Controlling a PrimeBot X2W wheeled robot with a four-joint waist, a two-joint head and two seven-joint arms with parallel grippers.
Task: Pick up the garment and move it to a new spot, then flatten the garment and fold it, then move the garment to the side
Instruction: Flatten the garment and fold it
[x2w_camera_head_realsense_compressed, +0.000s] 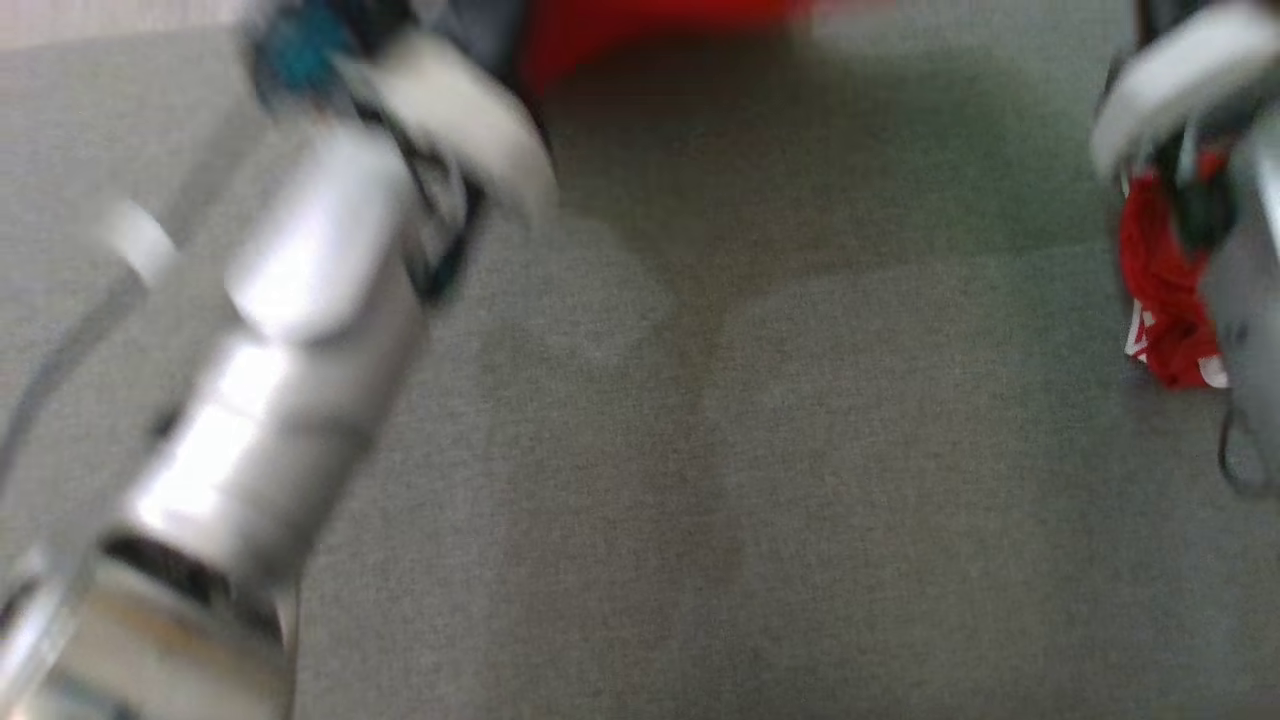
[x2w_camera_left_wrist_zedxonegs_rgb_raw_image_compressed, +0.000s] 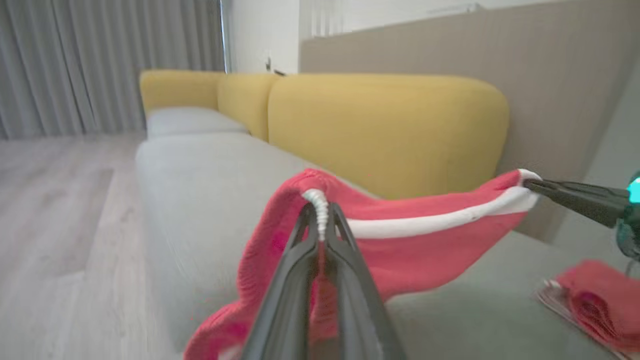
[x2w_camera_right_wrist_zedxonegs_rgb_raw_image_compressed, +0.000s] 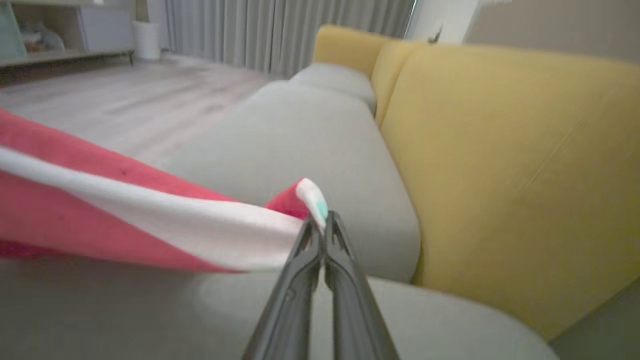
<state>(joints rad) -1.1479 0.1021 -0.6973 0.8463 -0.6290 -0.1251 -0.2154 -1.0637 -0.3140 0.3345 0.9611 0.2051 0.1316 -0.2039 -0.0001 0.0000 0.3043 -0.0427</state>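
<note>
The garment (x2w_camera_left_wrist_zedxonegs_rgb_raw_image_compressed: 425, 235) is red knit with a white stripe, and it hangs stretched between my two grippers above the grey sofa seat (x2w_camera_left_wrist_zedxonegs_rgb_raw_image_compressed: 210, 185). My left gripper (x2w_camera_left_wrist_zedxonegs_rgb_raw_image_compressed: 320, 212) is shut on one white-edged corner of it. My right gripper (x2w_camera_right_wrist_zedxonegs_rgb_raw_image_compressed: 320, 222) is shut on the other corner, with the garment (x2w_camera_right_wrist_zedxonegs_rgb_raw_image_compressed: 100, 210) running off to that view's left. The left wrist view also catches the right gripper (x2w_camera_left_wrist_zedxonegs_rgb_raw_image_compressed: 531, 184) pinching that far corner. In the blurred head view the garment (x2w_camera_head_realsense_compressed: 650, 30) is a red strip at the top edge, between my two pale forearms.
Yellow back cushions (x2w_camera_left_wrist_zedxonegs_rgb_raw_image_compressed: 390, 130) line the rear of the seat. A second red cloth (x2w_camera_left_wrist_zedxonegs_rgb_raw_image_compressed: 595, 305), folded, lies on the seat at the lower right; it is also under my right arm in the head view (x2w_camera_head_realsense_compressed: 1160, 290). Wooden floor (x2w_camera_left_wrist_zedxonegs_rgb_raw_image_compressed: 55, 210) and grey curtains lie beyond the seat's edge.
</note>
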